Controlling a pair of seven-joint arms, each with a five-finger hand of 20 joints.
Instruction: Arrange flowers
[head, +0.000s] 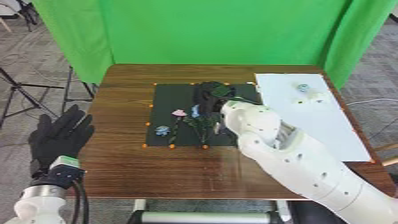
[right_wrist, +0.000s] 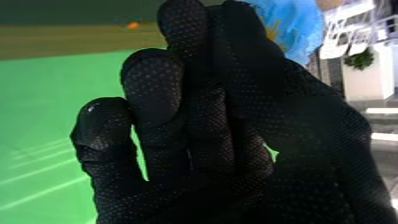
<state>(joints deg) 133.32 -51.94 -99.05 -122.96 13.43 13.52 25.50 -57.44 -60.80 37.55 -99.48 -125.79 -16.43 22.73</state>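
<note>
Just beside the pink flower (head: 179, 113), the right hand (right_wrist: 151, 87) pinches the blue flower (right_wrist: 300, 27); its petals seem light and crushable, its stem the safer hold.

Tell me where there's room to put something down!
Maybe on the brown table, left of the dark mat, or between that mat and the table's near edge. The mat is crowded around the stems and right hand.
</note>
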